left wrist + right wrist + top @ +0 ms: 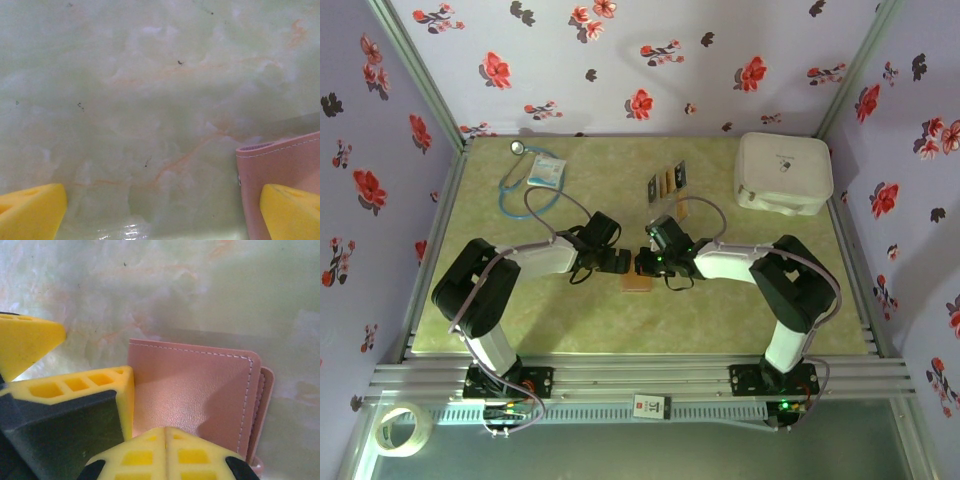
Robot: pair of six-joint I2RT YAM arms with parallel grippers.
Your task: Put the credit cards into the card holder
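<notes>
Card holder [195, 395], pink, lies folded shut on green marbled worktop [150, 100], centre, between both arms. Left end effector [160, 210] spread wide, one fingertip over holder's edge, likely to steady it. Right end effector [167, 435] pressed together, tips at holder's near edge, seemingly pinning it or probing flap; nothing visibly pinched. Credit cards [668, 180] in row further back, close together. Holder needs opening first.
</notes>
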